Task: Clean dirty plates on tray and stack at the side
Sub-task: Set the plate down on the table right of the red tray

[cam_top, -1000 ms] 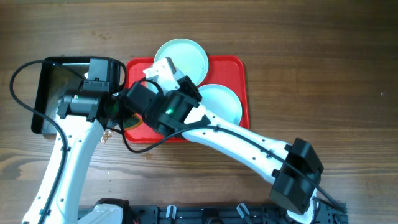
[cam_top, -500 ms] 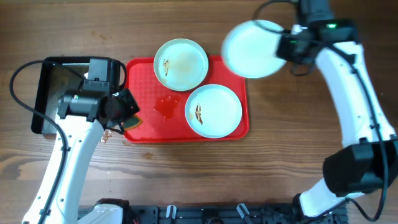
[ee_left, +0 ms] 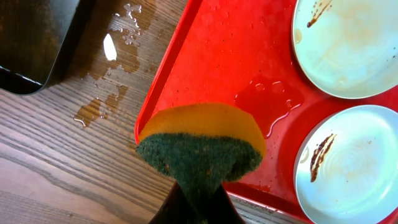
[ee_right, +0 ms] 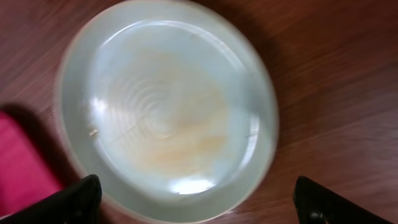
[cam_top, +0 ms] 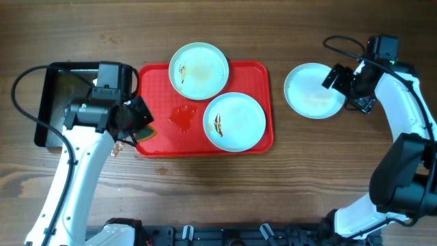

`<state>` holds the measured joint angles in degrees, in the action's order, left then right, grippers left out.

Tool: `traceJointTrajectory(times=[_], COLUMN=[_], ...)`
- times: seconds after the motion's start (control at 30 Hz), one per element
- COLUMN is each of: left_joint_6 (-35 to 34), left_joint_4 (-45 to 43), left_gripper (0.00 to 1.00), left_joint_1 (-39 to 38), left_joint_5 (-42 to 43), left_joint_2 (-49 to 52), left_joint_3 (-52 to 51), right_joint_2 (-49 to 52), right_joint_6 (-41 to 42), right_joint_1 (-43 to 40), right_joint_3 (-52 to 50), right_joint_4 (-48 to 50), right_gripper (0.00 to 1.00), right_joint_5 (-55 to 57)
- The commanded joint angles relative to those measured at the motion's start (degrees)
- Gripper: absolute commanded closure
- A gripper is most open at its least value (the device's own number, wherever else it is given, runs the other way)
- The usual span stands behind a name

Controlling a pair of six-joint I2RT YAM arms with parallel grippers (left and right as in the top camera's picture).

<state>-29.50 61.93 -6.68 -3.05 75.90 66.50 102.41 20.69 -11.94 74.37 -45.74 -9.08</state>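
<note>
Left gripper (ee_left: 196, 210): clamped on a squashed yellow-green sponge (ee_left: 199, 149) over the tray (cam_top: 263, 140) rim facing the desk's left edge.
Near plate (cam_top: 234, 121): brown-smeared, on the textured red tray.
Right gripper (cam_top: 345, 87): fingers spread, nothing gripped.
Side plate (ee_right: 168, 106): smooth, round, on bare wood toward the right edge, open room around; tan film plainest in the right wrist view.
Far plate (cam_top: 199, 70): smeared, on the tray.

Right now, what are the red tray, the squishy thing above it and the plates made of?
The tray looks like red plastic: pebbly surface, moulded rim, water pooling on it. The sponge looks like yellow foam with a rough dark-green scouring layer, bulging where pinched. The plates look smooth and shiny with bright reflections, plastic or glazed ceramic; I cannot tell which.
</note>
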Motion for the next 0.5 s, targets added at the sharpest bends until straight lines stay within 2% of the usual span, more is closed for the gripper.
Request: traceJointTrajectory(times=[0.0, 0.07, 0.17, 0.3, 0.33, 0.4, 0.47], left_joint_6=[-0.6, -0.5, 0.7, 2.4, 4.9, 5.7, 5.7], left_joint_4=[-0.4, -0.9, -2.4, -3.3, -3.4, -3.2, -3.2], left_gripper=[0.96, 0.96, 0.96, 0.96, 0.96, 0.96, 0.96], left_joint_1=[0.2, 0.2, 0.2, 0.0, 0.0, 0.0, 0.0], left_joint_5=[0.7, 0.7, 0.7, 5.5, 8.0, 8.8, 8.8], left_joint_2=[1.5, 2.7, 4.2, 4.3, 4.4, 4.4, 4.4], left_joint_3=[0.9, 0.9, 0.9, 0.9, 0.9, 0.9, 0.9], right_joint_2=[-0.7, -0.7, -0.6, -0.6, -0.6, -0.6, -0.6], right_joint_6=[-4.3, -7.2, -10.2, -10.2, -10.0, -10.0, -4.5], right_joint_1=[1.2, 4.3, 13.9, 22.3, 24.5, 27.1, 29.2], right_joint_3=[0.0, 1.6, 7.1, 9.2, 9.3, 9.2, 9.0], right_joint_4=[-0.4, -3.6, -12.0, -11.1, -10.1, -8.9, -6.8], right_gripper=[0.01, 0.01, 0.00, 0.00, 0.00, 0.00, 0.00], right_joint_5=[-22.4, -23.8, -12.6, -9.9, -12.4, -15.5, -15.6])
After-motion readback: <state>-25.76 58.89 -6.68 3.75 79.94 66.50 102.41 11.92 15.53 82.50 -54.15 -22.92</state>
